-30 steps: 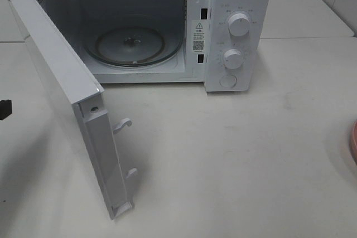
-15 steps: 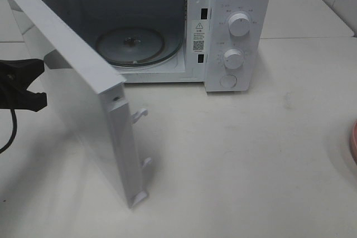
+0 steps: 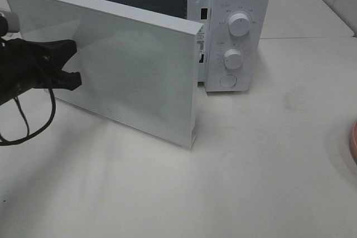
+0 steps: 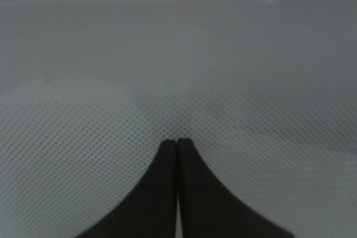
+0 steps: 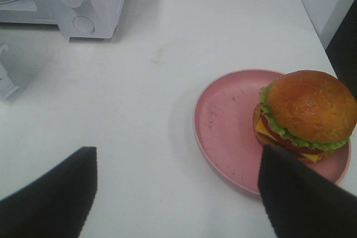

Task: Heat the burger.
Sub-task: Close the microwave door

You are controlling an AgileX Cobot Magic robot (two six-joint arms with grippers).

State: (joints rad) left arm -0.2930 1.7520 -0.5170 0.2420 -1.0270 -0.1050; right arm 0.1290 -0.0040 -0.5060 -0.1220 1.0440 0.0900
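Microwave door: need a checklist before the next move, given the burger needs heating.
1. White microwave door open wide enough for loading: not ok, angled across most of the opening.
2. Golden-bun burger inside the oven: not ok, sits on round pink plate outside.
3. Left gripper free: not ok, shut, tips at the door panel.
4. Right gripper ready to grasp: ok, open, empty.
5. Turntable clear: cannot tell, door hides it.

The microwave point(image 3: 234, 26) is standing at the surface's point(image 3: 251, 182) back edge; the plate point(image 5: 234, 124) is carrying the burger point(image 5: 305, 112) at its right edge.
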